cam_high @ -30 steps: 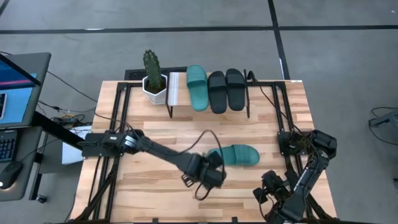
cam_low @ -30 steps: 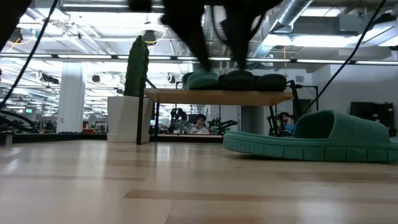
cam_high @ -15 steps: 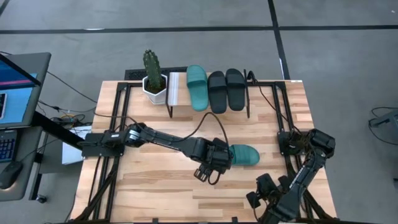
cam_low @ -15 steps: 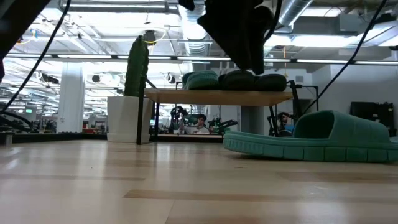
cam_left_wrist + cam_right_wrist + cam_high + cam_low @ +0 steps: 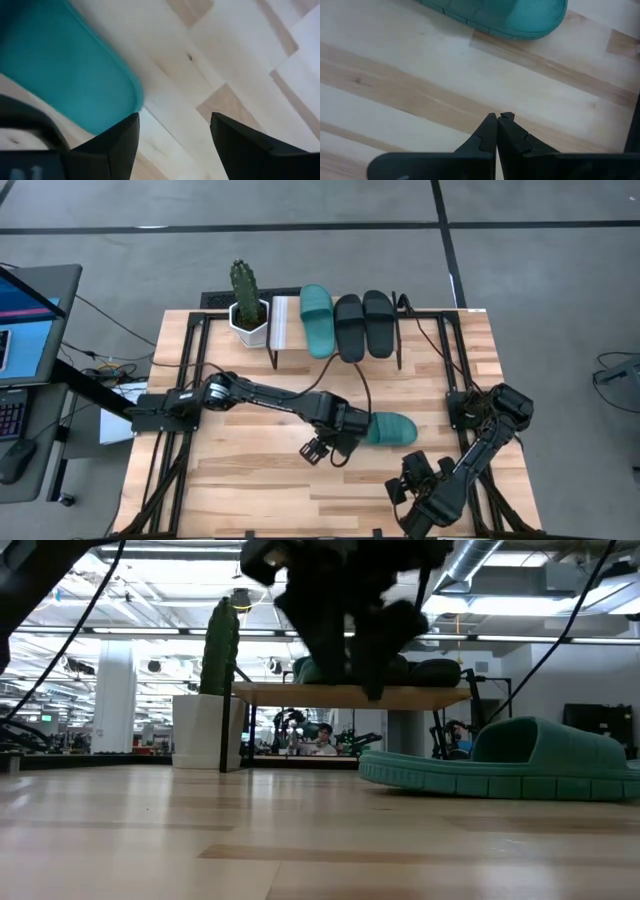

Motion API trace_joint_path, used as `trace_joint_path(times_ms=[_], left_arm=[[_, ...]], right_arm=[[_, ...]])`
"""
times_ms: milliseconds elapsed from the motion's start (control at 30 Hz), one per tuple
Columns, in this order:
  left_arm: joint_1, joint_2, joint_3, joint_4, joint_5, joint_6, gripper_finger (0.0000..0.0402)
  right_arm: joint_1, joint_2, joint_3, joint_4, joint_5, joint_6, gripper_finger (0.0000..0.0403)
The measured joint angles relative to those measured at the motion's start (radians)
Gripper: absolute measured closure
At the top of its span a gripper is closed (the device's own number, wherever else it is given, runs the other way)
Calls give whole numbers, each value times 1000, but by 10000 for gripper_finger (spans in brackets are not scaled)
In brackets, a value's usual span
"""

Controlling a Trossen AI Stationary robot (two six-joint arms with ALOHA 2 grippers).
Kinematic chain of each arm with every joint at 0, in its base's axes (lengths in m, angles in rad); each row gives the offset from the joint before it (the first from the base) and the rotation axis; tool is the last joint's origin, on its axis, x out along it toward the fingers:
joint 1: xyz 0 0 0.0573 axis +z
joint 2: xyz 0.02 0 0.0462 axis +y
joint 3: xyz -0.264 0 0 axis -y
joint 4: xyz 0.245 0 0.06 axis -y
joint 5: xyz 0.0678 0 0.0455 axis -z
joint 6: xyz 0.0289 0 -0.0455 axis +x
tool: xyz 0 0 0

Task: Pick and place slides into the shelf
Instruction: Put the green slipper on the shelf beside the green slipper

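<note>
One teal slide [image 5: 388,428] lies flat on its sole on the table, heel end toward the left; it also shows in the low view [image 5: 510,768]. A second teal slide [image 5: 317,320] and two black slides [image 5: 348,327] [image 5: 378,323] rest on the shelf [image 5: 350,694] at the far edge. My left gripper [image 5: 334,434] hangs open above the table at the loose slide's heel end [image 5: 70,75], its fingers [image 5: 117,145] beside that end and clear of it. My right gripper [image 5: 499,124] is shut, low over bare wood near the table's near right corner [image 5: 408,488].
A cactus in a white pot [image 5: 246,308] stands just left of the shelf. Black frame rails [image 5: 190,380] run along the table's left and right sides. A laptop [image 5: 25,320] sits off the table's left. Bare wood [image 5: 250,470] spreads over the near left.
My left gripper has hardly moved from its place at the loose teal slide's heel end, but it has turned somewhat. My right arm has shifted a little toward the table's left. The slides have not moved.
</note>
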Motion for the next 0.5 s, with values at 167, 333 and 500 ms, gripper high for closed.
trace_joint_path(times_ms=[167,333,500], left_arm=[[32,0,-41,-2,114,50,171],[40,0,-41,15,113,168,171],[24,13,-40,93,-43,287,171]], right_arm=[[0,0,0,0,0,-1,403],[0,0,0,0,0,-3,403],[1,0,0,0,-1,-3,403]])
